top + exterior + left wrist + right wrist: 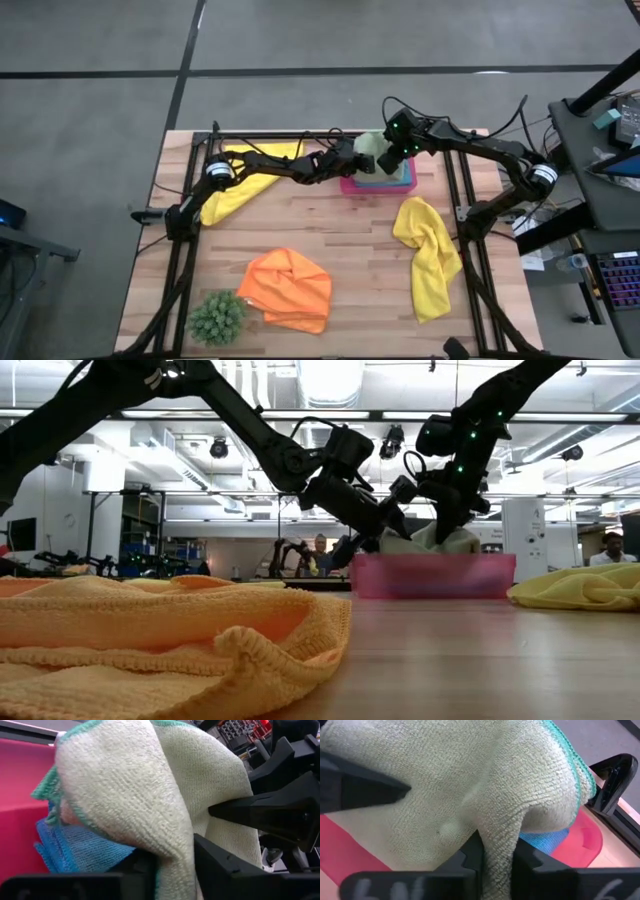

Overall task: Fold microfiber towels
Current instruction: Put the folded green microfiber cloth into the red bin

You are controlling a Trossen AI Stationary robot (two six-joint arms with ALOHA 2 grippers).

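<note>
Wrist views alone show both jaws clamped on the sage green towel (150,795) above the blue towel (75,850).

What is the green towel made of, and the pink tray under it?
The green towel looks like soft, fuzzy microfiber cloth: tiny loops cover it, its edge is stitched teal, and it droops in folds. The pink tray looks like smooth, hard plastic, probably: its wall stands straight and light glows through it slightly.

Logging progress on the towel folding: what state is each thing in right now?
Sage green towel: bunched over the pink tray, pinched by left gripper and right gripper.
Blue towel: folded in tray.
Orange towel: crumpled.
Yellow towels: crumpled, unfolded.
</note>
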